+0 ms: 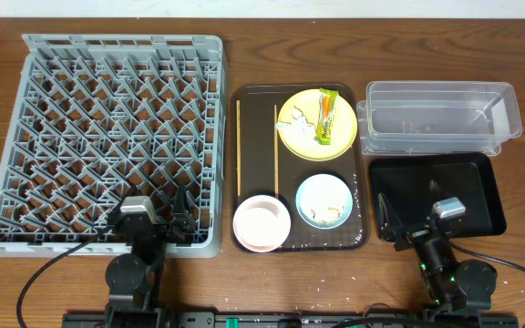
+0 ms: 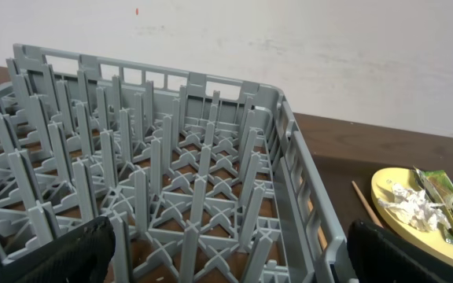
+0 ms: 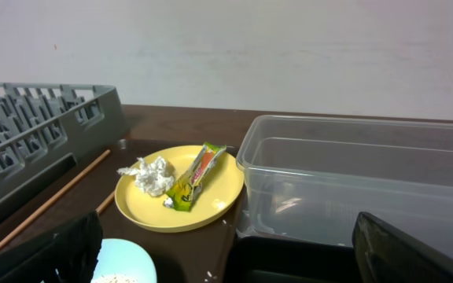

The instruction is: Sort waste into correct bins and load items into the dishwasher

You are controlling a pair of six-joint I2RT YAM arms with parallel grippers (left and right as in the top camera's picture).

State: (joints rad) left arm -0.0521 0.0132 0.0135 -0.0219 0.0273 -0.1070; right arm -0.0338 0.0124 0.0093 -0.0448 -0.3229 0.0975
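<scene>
The grey dishwasher rack [image 1: 121, 42] fills the left of the table with nothing in it. On the brown serving tray [image 1: 244, 100] lie two chopsticks [image 1: 238, 146], a yellow plate [image 1: 299, 141] with a snack wrapper [image 1: 326, 117] and crumpled paper [image 1: 296, 126], a blue bowl [image 1: 324, 187] holding rice crumbs, and a white-pink bowl [image 1: 262, 222]. My left gripper [image 2: 230, 259] hangs open over the rack's near right corner. Over the black tray's [image 1: 463, 178] near left part, my right gripper [image 3: 226, 259] is open too, holding nothing.
The clear plastic tub [image 1: 440, 114] stands behind the black tray at the back right, with nothing in it. A few white crumbs dot the serving tray and the table's front edge. Bare wood shows between the rack and the serving tray.
</scene>
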